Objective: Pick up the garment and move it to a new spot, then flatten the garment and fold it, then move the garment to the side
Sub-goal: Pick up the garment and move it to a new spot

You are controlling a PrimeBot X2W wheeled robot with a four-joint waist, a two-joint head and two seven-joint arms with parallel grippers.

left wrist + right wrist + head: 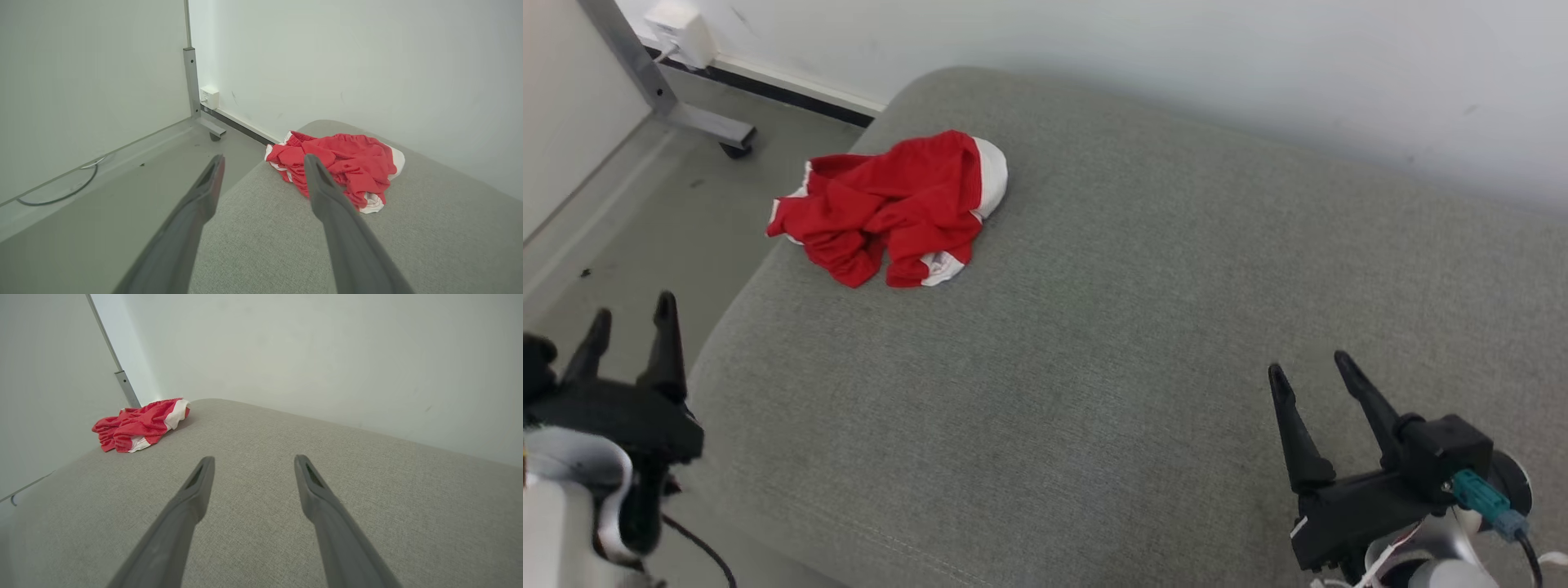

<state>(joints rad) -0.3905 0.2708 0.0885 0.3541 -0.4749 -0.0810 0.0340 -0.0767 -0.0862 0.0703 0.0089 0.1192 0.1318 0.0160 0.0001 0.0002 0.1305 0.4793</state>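
**Garment** (890,208). Red cloth with white trim, bunched in a loose heap. It lies on the far left corner of the seat, its left fringe reaching the rounded edge. Folds overlap, so its shape cannot be read. Nothing touches it. Judged not yet picked up, so the first step of the task is not begun.

**Seat** (1094,343). Grey upholstered cushion, broad and flat, set against the wall (1217,57). The bare stretch to the right of the heap looks a likely new spot, with room for spreading and folding.

**Left gripper** (634,306). Lower left of the head view, just off the seat's left edge and above the floor (645,220). Fingers spread, nothing between them. In the left wrist view they point toward the heap, and one finger overlaps it by line of sight only; it is apart from the cloth. It is the nearer gripper, so judged the likelier one for the pick.

**Right gripper** (1307,364). Lower right, above the near part of the seat and well apart from the heap. Fingers parted and empty. Its place over bare cushion suits later flattening work.

**Metal leg** (678,110). Grey, on a dark caster, standing on the floor beyond the seat's corner. It is too far from the heap to matter for a left-arm approach.

**White box** (678,28). Mounted low on the wall, with a cable attached.
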